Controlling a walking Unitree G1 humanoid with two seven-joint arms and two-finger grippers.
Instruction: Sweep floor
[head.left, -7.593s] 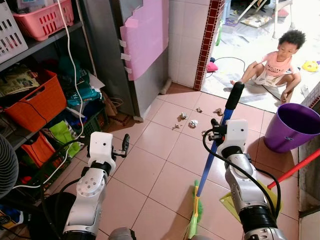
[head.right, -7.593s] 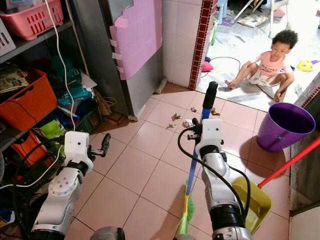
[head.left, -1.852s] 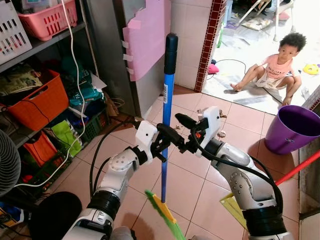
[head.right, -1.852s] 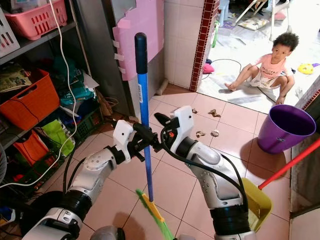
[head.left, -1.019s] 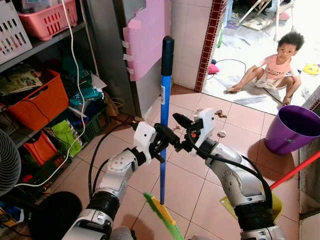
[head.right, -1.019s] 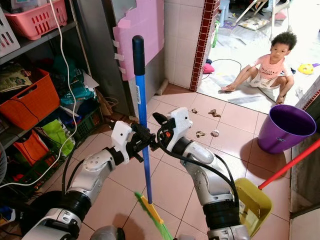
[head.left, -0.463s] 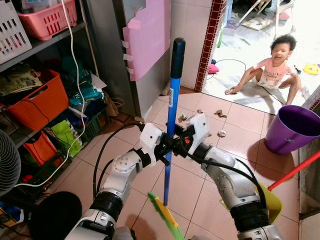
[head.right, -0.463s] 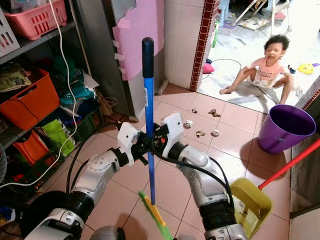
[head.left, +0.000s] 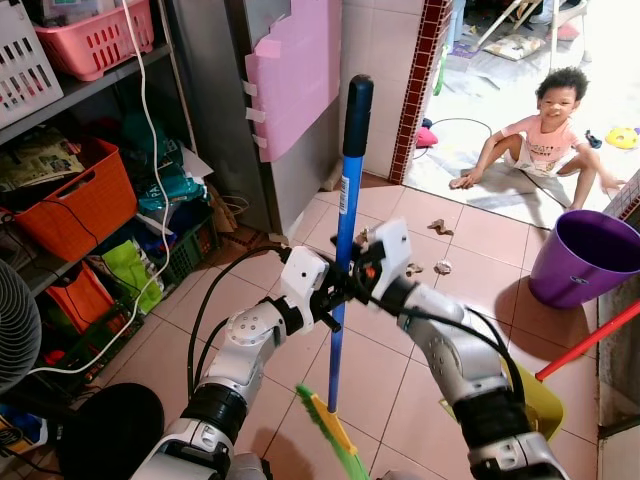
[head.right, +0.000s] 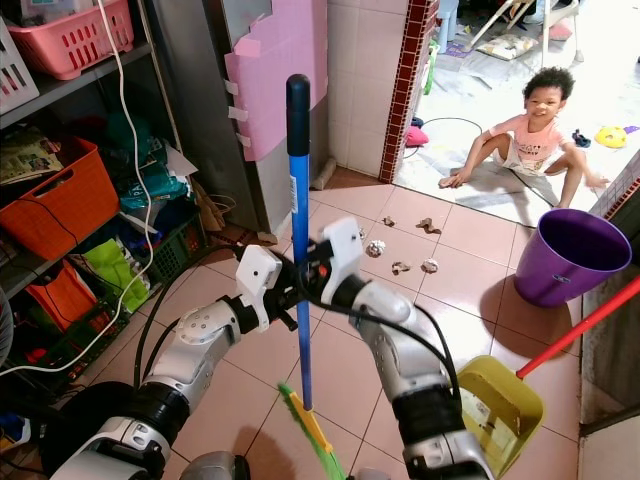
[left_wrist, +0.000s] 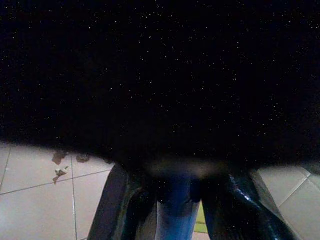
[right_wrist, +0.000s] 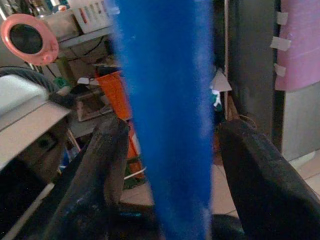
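Observation:
A broom with a blue handle (head.left: 345, 200) and a green and yellow head (head.left: 330, 440) stands nearly upright in front of me, its head on the tiled floor. My left gripper (head.left: 330, 292) is shut on the handle at mid-height; in the left wrist view the handle (left_wrist: 175, 210) sits between its fingers (left_wrist: 117, 210). My right gripper (head.left: 352, 272) is open just above it, and its fingers (right_wrist: 107, 165) stand on either side of the handle (right_wrist: 165, 125). Scraps of litter (head.left: 437, 226) lie on the tiles further ahead.
A child (head.left: 548, 135) sits on the floor in the doorway ahead. A purple bin (head.left: 585, 255) stands at the right, with a yellow dustpan (head.left: 545, 400) and its red handle (head.left: 590, 340) nearer me. Cluttered shelves (head.left: 70, 200) line the left.
My right gripper has brought the broom in from the right, and its fingers now straddle the handle above the left gripper. The broom is now upright in the left gripper, which was empty before. The child has shifted pose.

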